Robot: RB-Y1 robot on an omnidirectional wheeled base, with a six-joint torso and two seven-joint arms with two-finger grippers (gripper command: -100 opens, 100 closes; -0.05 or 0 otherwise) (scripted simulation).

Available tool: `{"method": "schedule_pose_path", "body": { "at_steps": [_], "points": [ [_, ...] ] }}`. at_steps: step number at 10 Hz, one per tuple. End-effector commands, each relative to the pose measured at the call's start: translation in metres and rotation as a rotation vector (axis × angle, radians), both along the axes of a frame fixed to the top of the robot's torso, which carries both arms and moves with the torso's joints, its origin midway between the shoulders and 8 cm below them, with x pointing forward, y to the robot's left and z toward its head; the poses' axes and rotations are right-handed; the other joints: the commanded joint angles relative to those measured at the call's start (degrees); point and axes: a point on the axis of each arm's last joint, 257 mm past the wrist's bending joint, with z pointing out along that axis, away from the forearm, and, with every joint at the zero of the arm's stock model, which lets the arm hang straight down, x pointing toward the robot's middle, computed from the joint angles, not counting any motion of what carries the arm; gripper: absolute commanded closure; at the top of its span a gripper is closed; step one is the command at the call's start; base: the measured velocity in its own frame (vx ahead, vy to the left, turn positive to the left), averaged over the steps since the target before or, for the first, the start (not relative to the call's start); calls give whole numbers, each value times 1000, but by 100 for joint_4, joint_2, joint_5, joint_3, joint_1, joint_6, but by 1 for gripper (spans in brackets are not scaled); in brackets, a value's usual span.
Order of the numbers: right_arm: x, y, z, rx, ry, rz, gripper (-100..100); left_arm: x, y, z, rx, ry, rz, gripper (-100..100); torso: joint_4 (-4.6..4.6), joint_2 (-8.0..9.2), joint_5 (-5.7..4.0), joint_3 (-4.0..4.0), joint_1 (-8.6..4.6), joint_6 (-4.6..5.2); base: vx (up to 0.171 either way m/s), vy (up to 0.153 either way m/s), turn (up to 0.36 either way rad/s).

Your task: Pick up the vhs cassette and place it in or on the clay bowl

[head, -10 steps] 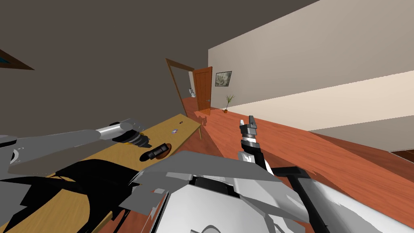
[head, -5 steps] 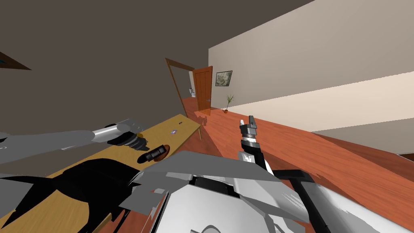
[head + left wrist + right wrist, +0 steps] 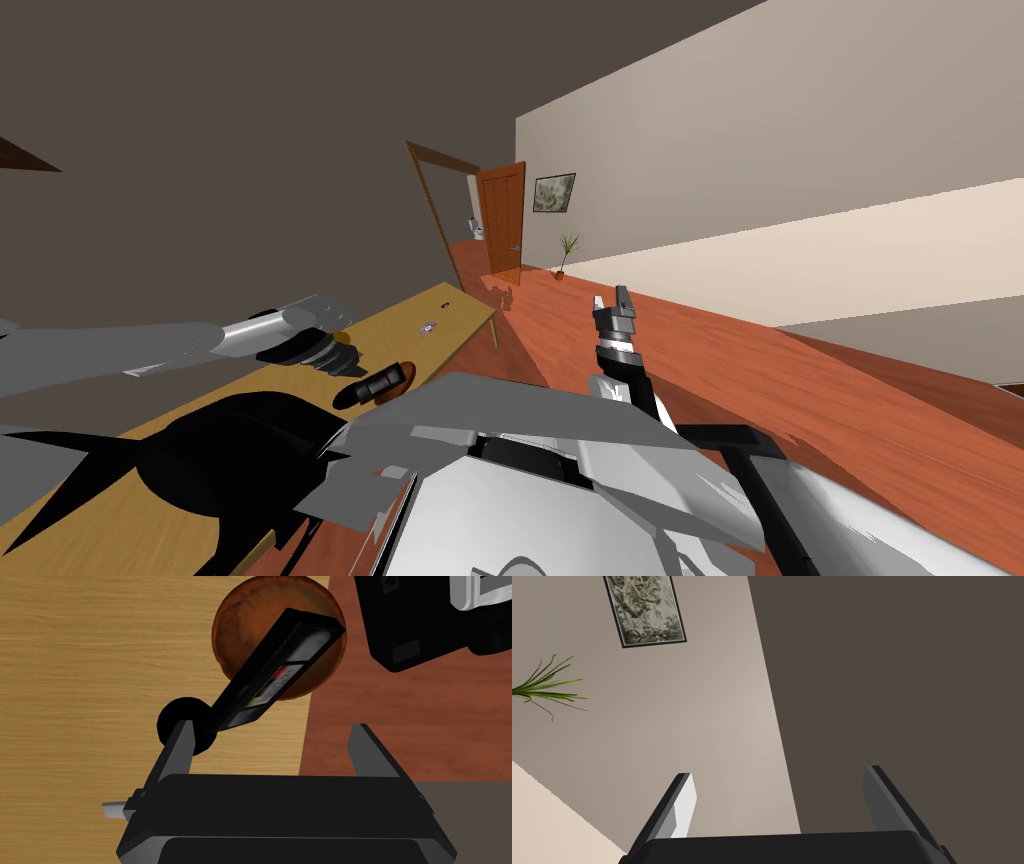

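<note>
Now our left gripper (image 3: 271,727) gapes empty, and the cassette (image 3: 280,666), propped across the bowl (image 3: 235,616) rim, could slide off.

Head camera overlooks the table (image 3: 460,310); left wrist camera, close above, shares its bowl (image 3: 240,626).

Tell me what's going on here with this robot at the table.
The left gripper hangs open above the wooden table. The black cassette lies tilted across the brown bowl, one end sticking out toward the gripper; neither finger grips it. The right gripper is open too, raised over the floor.
</note>
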Motion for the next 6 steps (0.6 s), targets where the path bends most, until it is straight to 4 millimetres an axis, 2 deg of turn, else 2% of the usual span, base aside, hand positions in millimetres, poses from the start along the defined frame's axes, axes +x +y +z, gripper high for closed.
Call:
{"method": "schedule_pose_path", "body": {
  "at_steps": [1, 6],
  "points": [
    [0, 0, 0, 0, 0, 0, 0, 0, 0, 0, 0, 0, 0, 0, 0, 0, 0, 0, 0, 0, 0, 0, 0],
    [0, 0, 0, 0, 0, 0, 0, 0, 0, 0, 0, 0, 0, 0, 1, 2, 1, 1, 2, 0, 0, 0, 0]
  ]
}}
